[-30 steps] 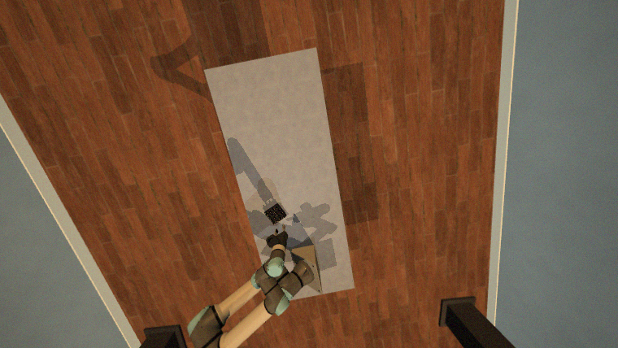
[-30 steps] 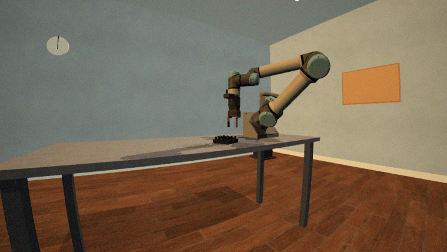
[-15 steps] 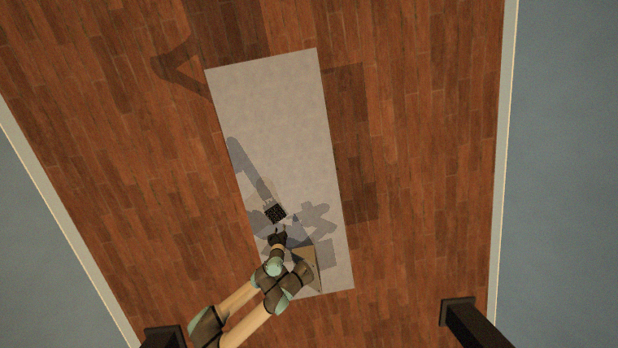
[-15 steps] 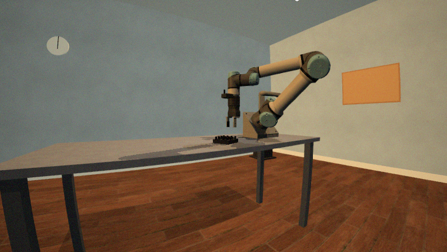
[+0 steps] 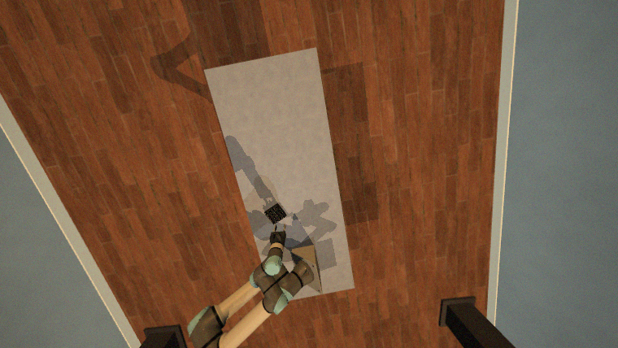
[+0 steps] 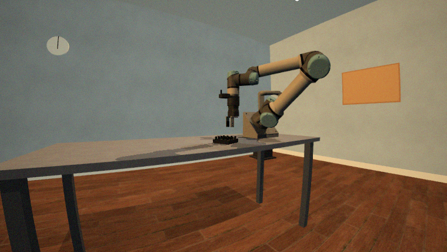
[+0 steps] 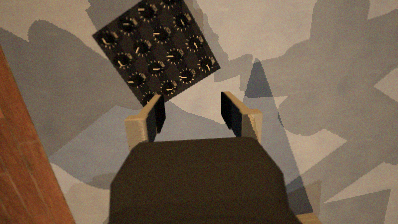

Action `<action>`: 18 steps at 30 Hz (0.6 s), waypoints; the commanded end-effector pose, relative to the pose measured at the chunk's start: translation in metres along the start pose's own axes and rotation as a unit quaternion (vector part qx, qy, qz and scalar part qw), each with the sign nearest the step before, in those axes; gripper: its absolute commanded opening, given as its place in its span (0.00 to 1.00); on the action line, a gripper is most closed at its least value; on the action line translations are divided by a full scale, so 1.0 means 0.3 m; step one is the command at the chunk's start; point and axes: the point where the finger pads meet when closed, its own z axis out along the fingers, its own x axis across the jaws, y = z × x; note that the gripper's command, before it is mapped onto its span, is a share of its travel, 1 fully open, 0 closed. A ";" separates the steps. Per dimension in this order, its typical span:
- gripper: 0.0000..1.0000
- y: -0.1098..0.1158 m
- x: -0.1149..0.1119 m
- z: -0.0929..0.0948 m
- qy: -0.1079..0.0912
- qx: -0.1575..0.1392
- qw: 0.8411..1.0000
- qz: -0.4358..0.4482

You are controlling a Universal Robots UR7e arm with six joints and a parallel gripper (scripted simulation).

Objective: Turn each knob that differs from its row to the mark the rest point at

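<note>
Tan tubular arm links point(image 6: 278, 66) joined by dark brown joints capped in pale teal. Ends in a dark brown gripper body with two tan, black-padded fingers.

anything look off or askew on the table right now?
Nothing stands out. The black square knob box sits flat on the grey table; it appears diagonal in the wrist view, but that may be the camera's angle. The open two-finger hand hangs above the table beside it, empty. Knob pointers are set at different angles.
</note>
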 end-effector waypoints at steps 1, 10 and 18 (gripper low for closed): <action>1.00 -0.013 0.002 -0.002 0.005 0.000 0.997 0.074; 1.00 -0.027 0.002 -0.004 0.005 0.001 0.984 0.181; 1.00 -0.036 0.002 -0.005 0.005 0.001 0.964 0.266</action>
